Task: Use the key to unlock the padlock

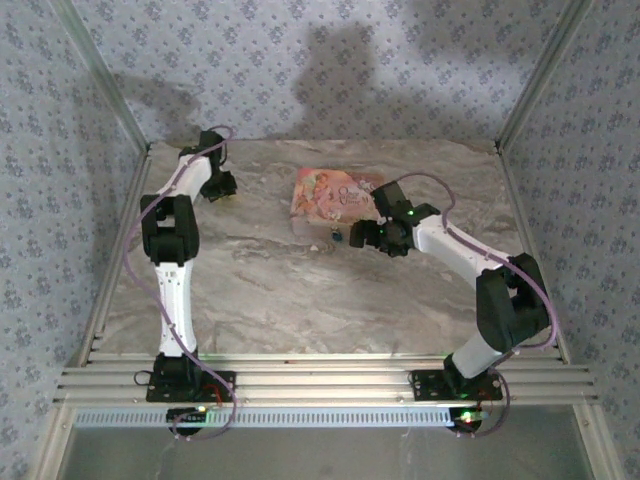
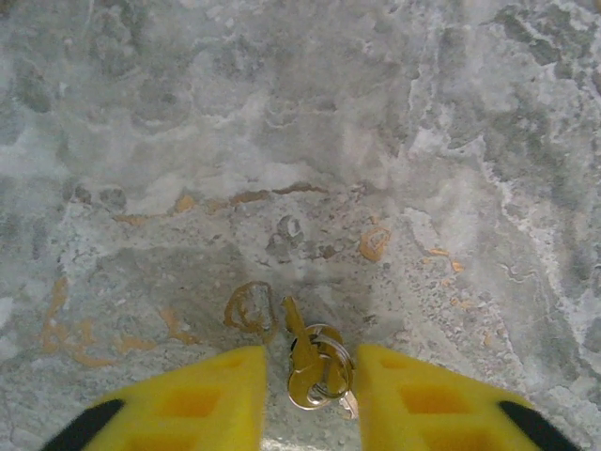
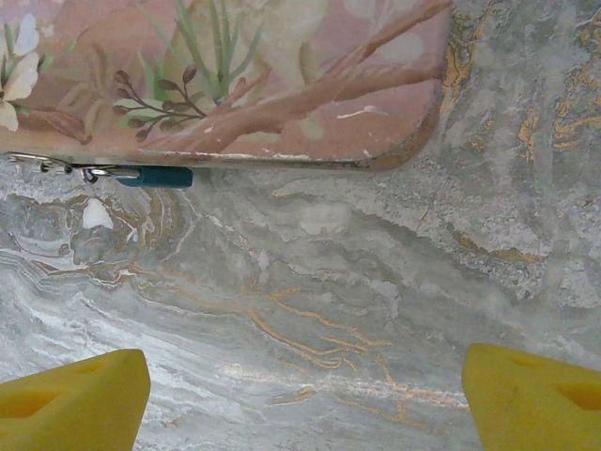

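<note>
Dim, bluish and grainy from overhead, with broad soft shadows across the back wall (image 1: 340,70). Brighter and evenly lit at both wrists: crisp on the table (image 2: 282,141), blurred on the yellow fingers (image 2: 188,404) at the bottom edge. Faint shadow around the key (image 2: 315,366).

You are looking down at the marble tabletop (image 3: 310,310), with your right gripper (image 3: 305,381) holding its yellow fingers (image 3: 75,399) wide apart. A pink floral box (image 3: 235,75) is lying ahead, and a small teal piece (image 3: 155,176) with metal rings (image 3: 56,164) is sitting against its near edge.
</note>
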